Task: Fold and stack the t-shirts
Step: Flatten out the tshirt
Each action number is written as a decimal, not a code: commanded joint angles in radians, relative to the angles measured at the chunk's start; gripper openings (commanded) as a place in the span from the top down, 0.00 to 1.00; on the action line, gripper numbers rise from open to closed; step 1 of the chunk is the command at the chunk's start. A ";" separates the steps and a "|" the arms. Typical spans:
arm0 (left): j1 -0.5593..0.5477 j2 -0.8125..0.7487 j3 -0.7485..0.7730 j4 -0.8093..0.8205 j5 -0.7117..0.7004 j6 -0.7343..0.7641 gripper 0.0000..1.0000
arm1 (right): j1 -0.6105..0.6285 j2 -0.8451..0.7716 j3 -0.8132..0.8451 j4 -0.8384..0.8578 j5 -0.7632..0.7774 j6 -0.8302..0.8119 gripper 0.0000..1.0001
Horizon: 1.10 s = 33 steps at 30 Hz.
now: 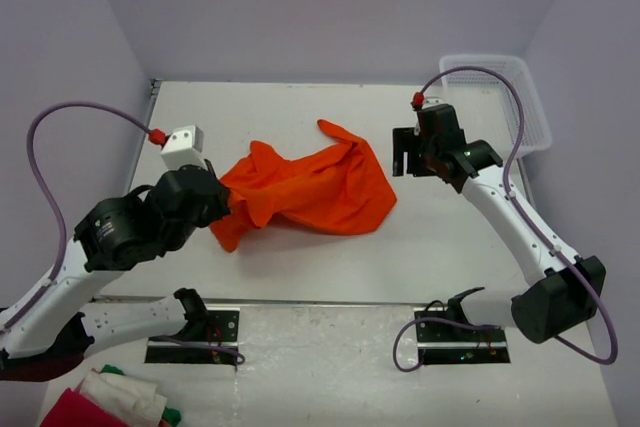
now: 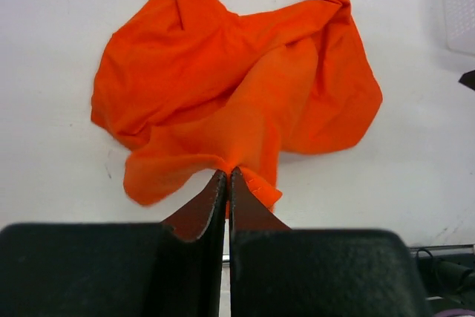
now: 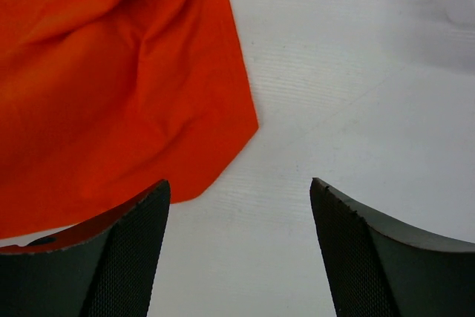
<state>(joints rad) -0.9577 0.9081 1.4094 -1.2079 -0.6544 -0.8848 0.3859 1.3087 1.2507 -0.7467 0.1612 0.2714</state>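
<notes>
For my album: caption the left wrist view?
Left hand pinches an edge of the crumpled orange t-shirt.

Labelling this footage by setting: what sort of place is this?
Probably a robotics lab cell: left arm and right arm bolted to a white table, plain walls close around, an orange t-shirt as workpiece.

The left arm (image 1: 130,232) is built of smooth white links joined by bulky black cylindrical joint housings. A white box-shaped wrist camera (image 1: 183,143) bears a red plug (image 1: 157,135), from which a thin purple cable (image 1: 30,147) arcs away. The right arm (image 1: 505,212) has the same white links and black housings, a black wrist block (image 1: 440,137), and a red plug and purple cable of its own. Each base has a black plate (image 1: 225,327) with fine wiring. The left gripper (image 2: 226,176) and right gripper (image 3: 239,183) have matte black, finely textured fingers.
</notes>
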 commanded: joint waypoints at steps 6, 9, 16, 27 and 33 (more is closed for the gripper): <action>0.011 0.187 -0.109 0.022 -0.034 0.006 1.00 | -0.016 0.061 -0.083 -0.016 -0.075 0.028 0.30; 0.088 0.257 -0.112 0.079 -0.030 0.084 1.00 | -0.022 0.081 -0.102 -0.013 -0.184 0.041 0.46; 0.214 0.293 -0.139 0.240 0.036 0.242 1.00 | -0.022 0.145 -0.175 0.071 -0.250 0.114 0.31; 0.237 0.279 -0.145 0.243 0.030 0.282 1.00 | 0.007 0.402 -0.017 0.070 -0.252 0.199 0.34; 0.254 0.276 -0.112 0.252 0.038 0.326 1.00 | 0.021 0.367 -0.112 0.122 -0.235 0.293 0.36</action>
<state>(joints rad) -0.7136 1.2091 1.2621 -0.9993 -0.6060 -0.6079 0.3996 1.7195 1.1519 -0.6567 -0.0856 0.4835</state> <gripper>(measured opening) 0.005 0.648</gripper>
